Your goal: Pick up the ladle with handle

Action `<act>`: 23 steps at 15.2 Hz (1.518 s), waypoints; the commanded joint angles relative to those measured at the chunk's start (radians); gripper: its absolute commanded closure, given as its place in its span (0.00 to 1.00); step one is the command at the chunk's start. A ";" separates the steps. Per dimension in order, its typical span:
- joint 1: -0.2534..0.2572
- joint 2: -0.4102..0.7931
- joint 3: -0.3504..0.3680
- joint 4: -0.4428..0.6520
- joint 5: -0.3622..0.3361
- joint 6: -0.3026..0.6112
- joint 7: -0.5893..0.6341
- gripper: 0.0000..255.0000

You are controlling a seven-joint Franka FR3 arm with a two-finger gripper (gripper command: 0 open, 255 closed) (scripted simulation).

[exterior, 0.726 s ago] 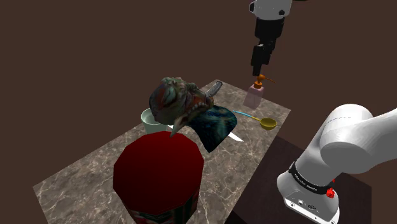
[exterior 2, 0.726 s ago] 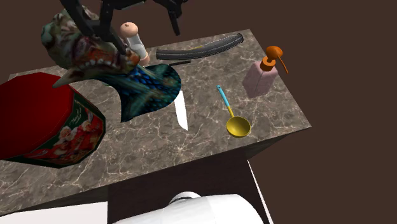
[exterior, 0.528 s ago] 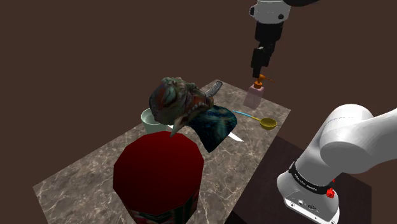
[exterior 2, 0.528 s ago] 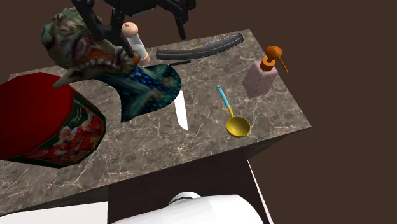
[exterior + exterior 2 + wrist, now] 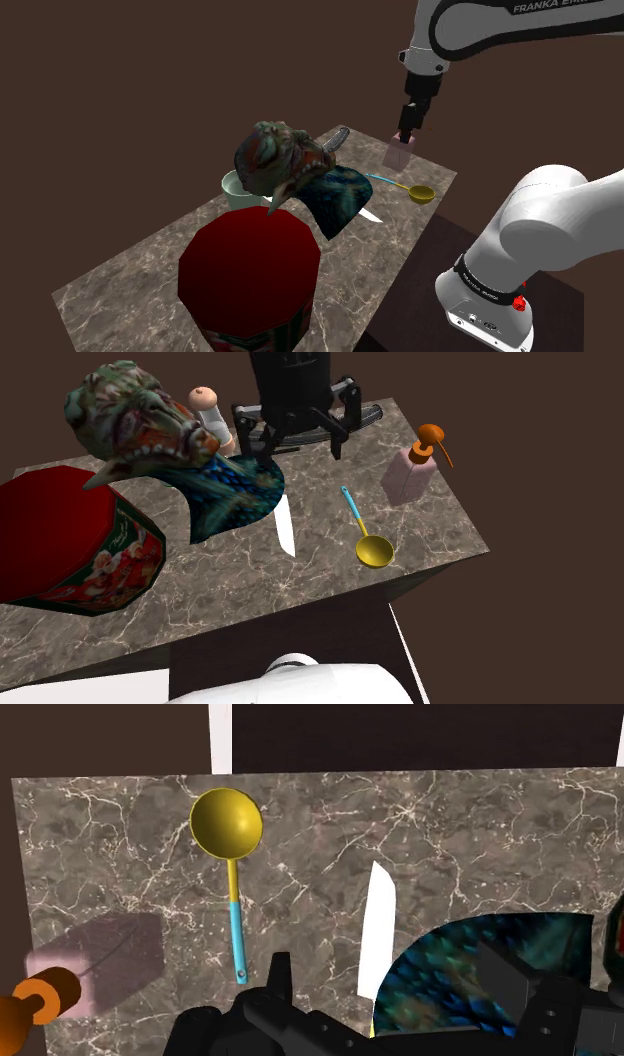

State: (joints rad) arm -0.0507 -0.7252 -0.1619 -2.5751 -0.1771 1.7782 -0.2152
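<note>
— One ladle (image 5: pixel 358 524) to find: where is it?
— You have it flat on the marble table (image 5: pixel 300 592), between the white knife (image 5: pixel 284 527) and the pink soap dispenser (image 5: pixel 405 477), yellow bowl near the table's edge, its blue-tipped handle pointing away.
— And the claw (image 5: pixel 291 452)?
— Your claw hangs above the table, fingers apart, clasping nothing.

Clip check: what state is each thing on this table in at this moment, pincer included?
pincer: open, empty, above the table.
ladle: lying flat on the marble top, not held.
soap dispenser: standing upright.
white knife: lying flat.
black comb: lying flat.
red tin: standing upright.
</note>
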 commanded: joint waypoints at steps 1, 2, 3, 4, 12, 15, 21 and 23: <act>-0.014 0.027 -0.044 -0.035 -0.012 0.065 -0.031 0.00; -0.022 0.043 -0.066 -0.051 -0.018 0.096 -0.046 0.00; -0.029 0.060 -0.088 -0.065 -0.024 0.127 -0.063 0.00; -0.036 0.079 -0.110 -0.078 -0.029 0.159 -0.079 0.00; -0.059 0.313 -0.299 -0.130 -0.024 0.431 -0.239 0.00; -0.045 0.435 -0.374 -0.124 0.023 0.534 -0.326 0.00; 0.003 0.720 -0.483 -0.074 0.276 0.699 -0.594 0.00; 0.004 0.758 -0.476 -0.074 0.320 0.728 -0.627 0.00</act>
State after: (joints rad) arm -0.0503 0.0061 -0.6393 -2.6546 0.1094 2.4907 -0.8181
